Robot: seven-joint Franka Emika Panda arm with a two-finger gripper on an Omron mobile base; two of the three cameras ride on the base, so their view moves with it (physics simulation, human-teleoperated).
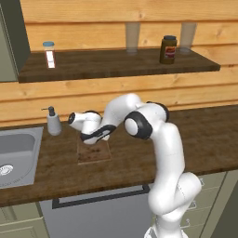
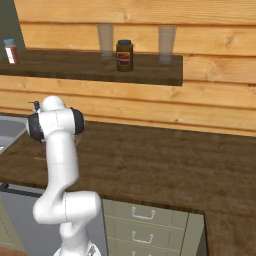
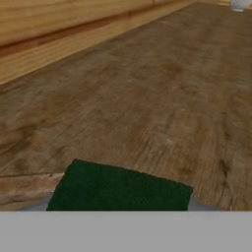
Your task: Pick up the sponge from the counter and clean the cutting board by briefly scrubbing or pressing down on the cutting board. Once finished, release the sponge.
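Note:
The cutting board (image 1: 95, 155), a thin brown stained rectangle, lies on the dark wood counter (image 1: 204, 139) just right of the sink. My arm reaches left and bends down over it, and the gripper (image 1: 92, 141) sits low on the board's far part. In the hand view the dark green sponge (image 3: 118, 189) spans the space between my fingertips, so the gripper (image 3: 120, 206) is shut on it. The fingertips themselves are almost hidden at the sponge's ends. The counter (image 3: 147, 98) stretches away beyond the sponge.
A grey sink (image 1: 16, 155) lies at the left with a soap dispenser (image 1: 53, 122) beside it. The shelf (image 1: 116, 65) above holds a brown jar (image 1: 168, 49), a small bottle (image 1: 49, 54) and two glasses. Drawers (image 2: 142, 215) sit under the counter's front edge.

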